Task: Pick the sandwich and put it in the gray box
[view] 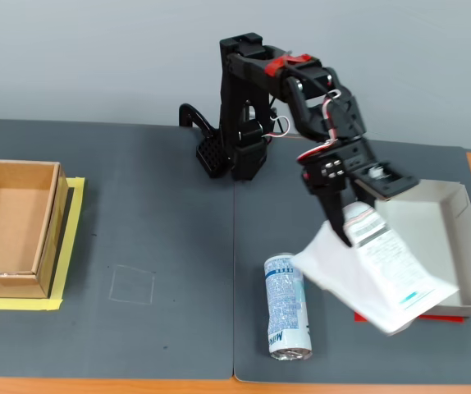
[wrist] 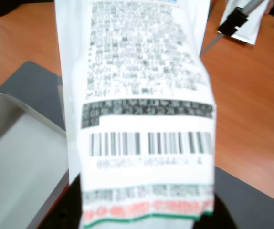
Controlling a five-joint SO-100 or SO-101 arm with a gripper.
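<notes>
The sandwich (view: pixel 387 275) is a flat white package with a printed label. It hangs tilted in the air, its lower end over the near left corner of the gray box (view: pixel 447 236). My gripper (view: pixel 348 223) is shut on its upper end. In the wrist view the sandwich (wrist: pixel 142 109) fills the middle, showing its barcode and small print. The gray box (wrist: pixel 17 157) lies low on the left there. The package partly hides the fingers in that view.
A blue-and-white can (view: pixel 287 305) lies on the dark mat (view: pixel 162 246) just left of the sandwich. A brown cardboard box (view: pixel 10 226) on yellow tape stands at the far left. The arm's base (view: pixel 235 148) is at the back centre. Wooden table (wrist: pixel 251 119) borders the mat.
</notes>
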